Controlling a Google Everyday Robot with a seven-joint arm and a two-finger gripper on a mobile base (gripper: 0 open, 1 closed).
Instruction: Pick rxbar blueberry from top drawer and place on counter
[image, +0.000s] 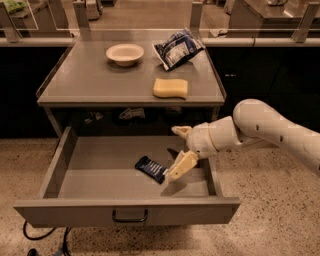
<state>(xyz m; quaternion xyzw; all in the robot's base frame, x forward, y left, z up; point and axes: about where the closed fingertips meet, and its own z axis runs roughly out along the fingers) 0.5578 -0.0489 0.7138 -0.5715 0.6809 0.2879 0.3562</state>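
The rxbar blueberry, a small dark navy wrapper, lies flat on the floor of the open top drawer, right of its middle. My gripper reaches into the drawer from the right, just right of the bar. It is open and holds nothing. Its lower finger points down-left, with the tip at the bar's right end. Its upper finger sits higher, near the back of the drawer. The counter is the grey top above the drawer.
On the counter stand a white bowl, a blue-and-white chip bag and a yellow sponge. The drawer front with its dark handle juts toward the camera. My white arm crosses the drawer's right wall. A cable lies on the floor.
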